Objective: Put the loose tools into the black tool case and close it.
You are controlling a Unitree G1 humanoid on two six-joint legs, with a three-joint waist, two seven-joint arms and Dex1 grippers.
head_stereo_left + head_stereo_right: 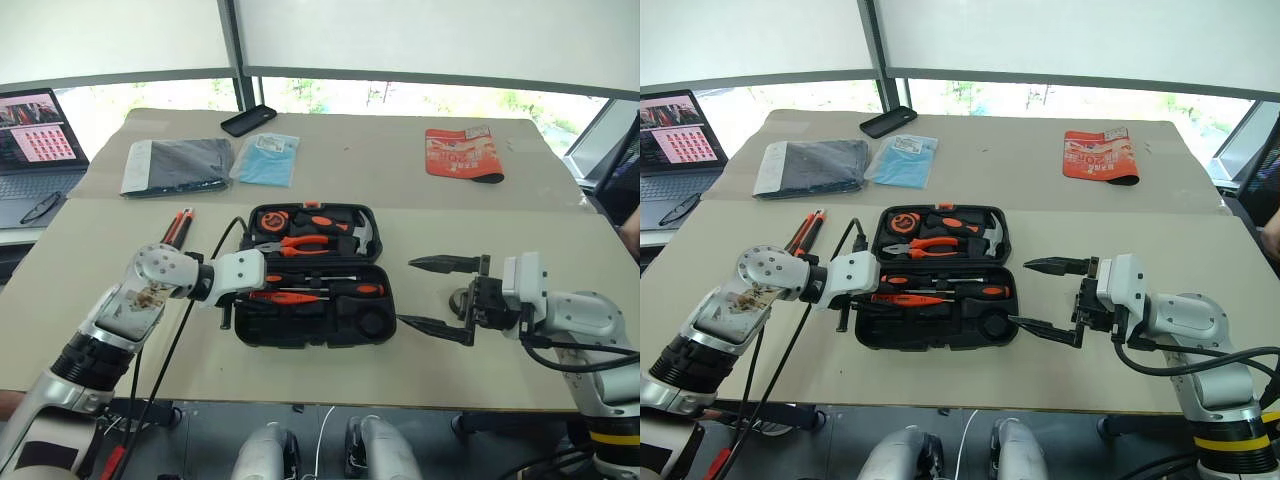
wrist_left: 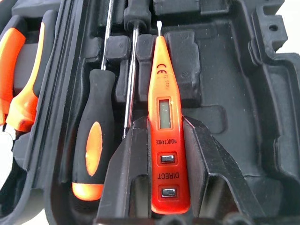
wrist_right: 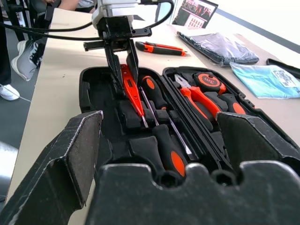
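Far left I see a laptop [image 1: 35,140] with glasses [image 1: 38,208] lying beside it, then a grey packet [image 1: 178,165] and a light blue packet [image 1: 267,159] at the far side, a black phone [image 1: 248,121] beyond them. On the table [image 1: 100,330] left of the case lies the utility knife [image 1: 177,228], orange and black, loose, well apart from my left arm's fingers. My left gripper [image 2: 161,154] reaches in from the left over the near half of the black tool case [image 1: 310,262], fingers clamped narrowly on an orange tester screwdriver [image 2: 164,140], its tip pointing along the recess. Just beside it, two screwdrivers [image 1: 330,288] with black-orange handles already sit in their slots in the near half. The case lies open at table centre; its far half holds a tape measure [image 1: 272,218], orange-handled pliers [image 1: 300,245] and a hammer [image 1: 355,232]. Right of the case my right gripper [image 1: 440,295] hangs level, pointing left at the case, fingers spread wide, nothing between them, not touching the case. Far right at the back lies a red packet [image 1: 462,153].
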